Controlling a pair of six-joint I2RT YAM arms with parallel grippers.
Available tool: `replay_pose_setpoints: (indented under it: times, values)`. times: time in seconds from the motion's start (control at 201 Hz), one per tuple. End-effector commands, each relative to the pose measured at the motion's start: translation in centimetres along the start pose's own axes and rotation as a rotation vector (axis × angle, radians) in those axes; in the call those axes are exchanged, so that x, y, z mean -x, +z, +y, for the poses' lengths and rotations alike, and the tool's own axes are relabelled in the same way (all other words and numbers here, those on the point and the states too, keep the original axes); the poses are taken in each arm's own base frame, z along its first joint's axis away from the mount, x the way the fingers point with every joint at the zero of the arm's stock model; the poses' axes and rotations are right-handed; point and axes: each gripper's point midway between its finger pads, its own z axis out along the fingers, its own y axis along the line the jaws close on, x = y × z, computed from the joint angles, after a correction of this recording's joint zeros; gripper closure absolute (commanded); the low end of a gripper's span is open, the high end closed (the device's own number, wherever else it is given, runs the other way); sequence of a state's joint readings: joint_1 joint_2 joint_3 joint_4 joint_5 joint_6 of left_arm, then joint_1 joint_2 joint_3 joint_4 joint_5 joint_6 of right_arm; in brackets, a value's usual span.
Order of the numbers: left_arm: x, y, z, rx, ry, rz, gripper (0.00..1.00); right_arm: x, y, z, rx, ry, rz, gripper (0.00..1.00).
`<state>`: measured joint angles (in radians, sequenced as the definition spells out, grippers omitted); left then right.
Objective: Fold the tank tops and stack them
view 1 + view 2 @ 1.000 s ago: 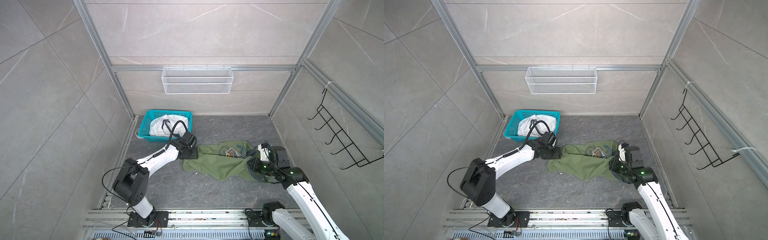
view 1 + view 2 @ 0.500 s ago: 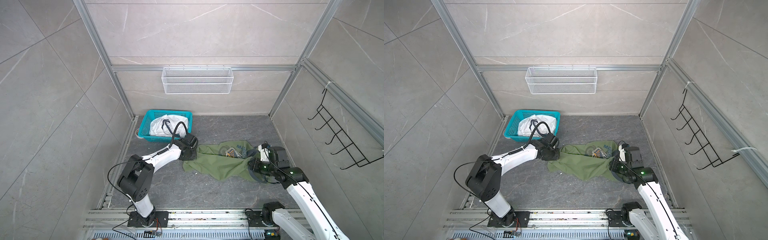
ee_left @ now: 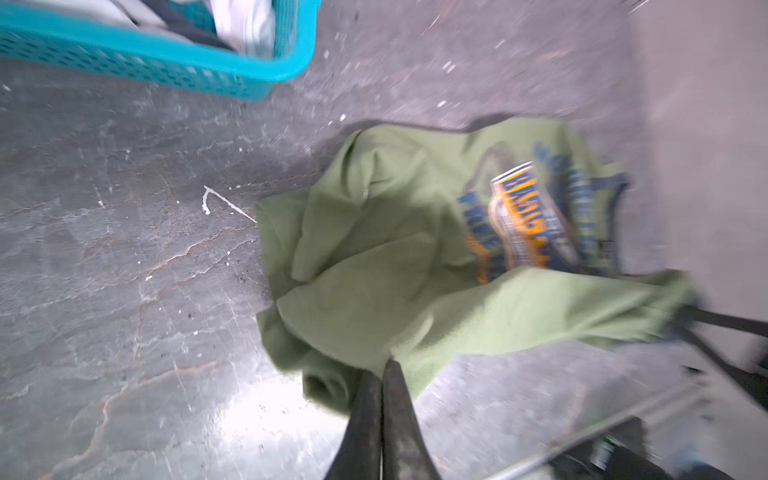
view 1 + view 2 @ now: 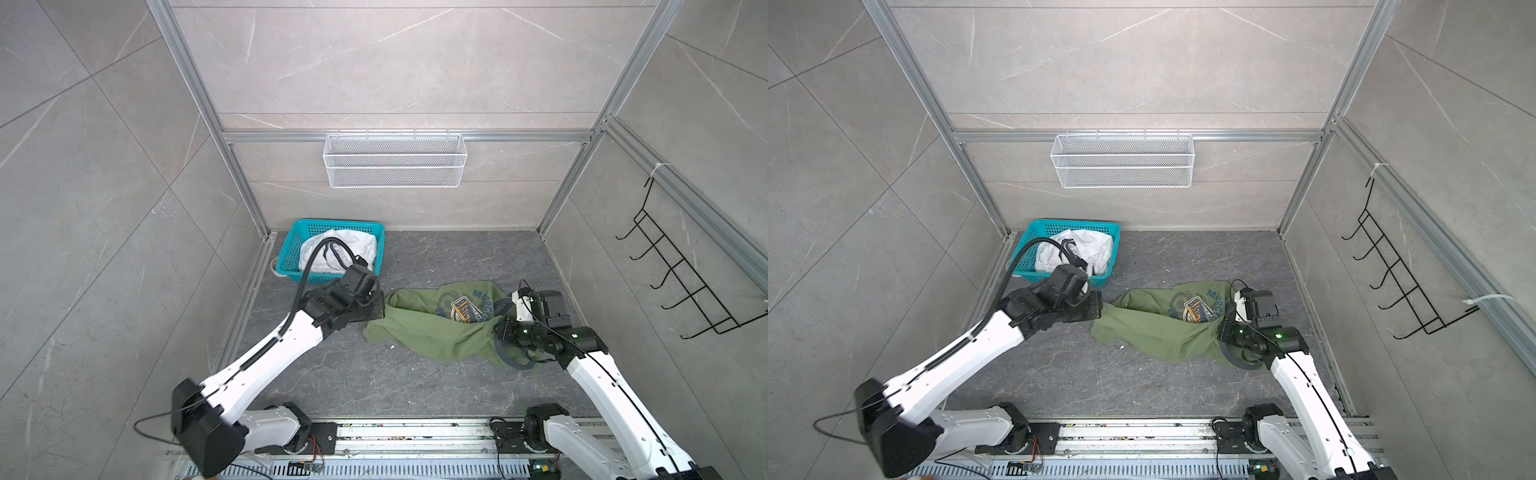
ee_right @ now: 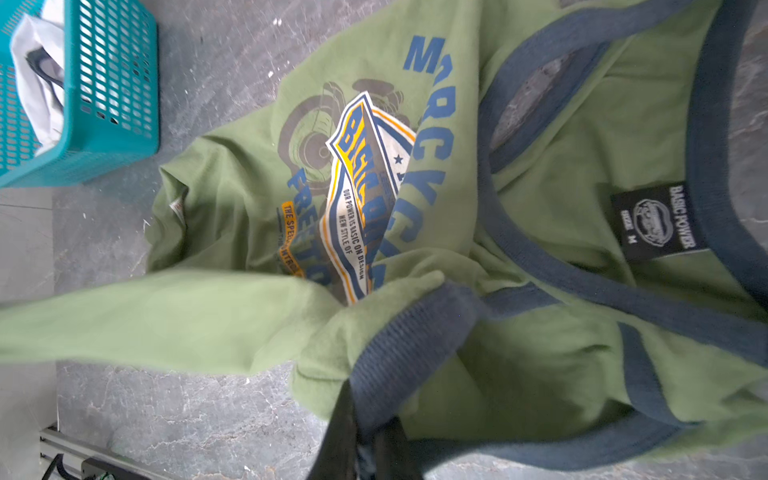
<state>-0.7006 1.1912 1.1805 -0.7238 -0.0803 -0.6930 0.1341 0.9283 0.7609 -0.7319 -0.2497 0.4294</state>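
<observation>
Olive tank top point(image 4: 424, 332), left pincer point(image 3: 384, 368) pinching edge

Bare floor point(image 4: 415, 386) before the green tank top point(image 4: 424, 332); teal basket point(image 4: 291, 253) in far-left corner.

olive tank top point(image 5: 232, 316), neck label point(image 5: 656, 224) "BASIC POWER", "SIZE M"

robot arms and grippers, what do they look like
Both arms, left arm and right arm, have glossy white link shells with black joints and wrist housings. A thick black cable loops over the left wrist. The left gripper and right gripper have slim dark fingers.
</observation>
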Motion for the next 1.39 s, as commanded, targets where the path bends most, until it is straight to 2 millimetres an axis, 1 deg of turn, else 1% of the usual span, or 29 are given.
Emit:
replay_pose_setpoints:
  times: [0.0,0.05,0.105,0.179,0.309,0.378,0.453,0.488,0.557,0.697,0.961,1.035,1.1,1.165,1.269,1.389]
  values:
    - [0.2,0.3,3.9,0.117,-0.1,0.021,1.0,0.2,1.3,0.6,0.019,-0.037,0.022,0.88]
    - [1.0,1.4,4.4,0.107,-0.124,0.033,1.0,0.5,2.3,0.9,0.02,-0.046,0.041,0.88]
    - [1.9,3.0,5.4,0.101,-0.17,0.045,1.0,1.1,3.5,1.1,0.016,-0.053,0.054,0.87]
    - [3.3,5.4,6.9,0.119,-0.207,0.054,1.0,1.8,5.3,0.6,-0.013,-0.045,0.069,0.87]
    - [3.8,9.5,9.7,0.194,-0.242,0.143,1.0,2.8,8.0,-0.7,-0.082,-0.037,0.072,0.82]
    - [4.0,10.9,10.3,0.191,-0.255,0.167,1.0,3.0,9.0,-0.8,-0.076,-0.035,0.073,0.79]
    - [3.8,11.9,11.2,0.207,-0.262,0.186,1.0,2.9,9.5,-0.6,-0.059,-0.031,0.08,0.71]
    - [3.7,12.2,11.4,0.211,-0.265,0.193,1.0,2.8,9.5,-0.6,-0.054,-0.032,0.083,0.67]
    - [3.2,12.7,11.9,0.215,-0.273,0.206,1.0,2.7,9.2,-0.4,-0.038,-0.041,0.071,0.64]
    - [2.5,13.1,12.4,0.218,-0.275,0.214,1.0,2.2,8.7,-0.4,-0.028,-0.051,0.056,0.64]
    - [2.2,13.4,12.5,0.212,-0.277,0.222,1.0,2.3,10.0,-0.5,-0.023,-0.042,0.075,0.66]
    - [2.2,13.3,12.5,0.212,-0.277,0.221,1.0,2.2,10.3,-0.8,-0.036,-0.038,0.087,0.64]
    - [2.1,13.2,12.5,0.211,-0.278,0.221,1.0,2.1,10.5,-1.0,-0.046,-0.037,0.092,0.6]
    - [2.1,13.3,12.5,0.208,-0.277,0.219,1.0,1.9,10.6,-1.1,-0.045,-0.035,0.094,0.6]
    - [2.1,13.4,12.4,0.205,-0.278,0.22,1.0,1.6,10.8,-1.0,-0.032,-0.035,0.1,0.66]
    - [2.1,13.4,12.5,0.208,-0.277,0.223,1.0,1.7,10.4,-0.9,-0.034,-0.036,0.093,0.82]
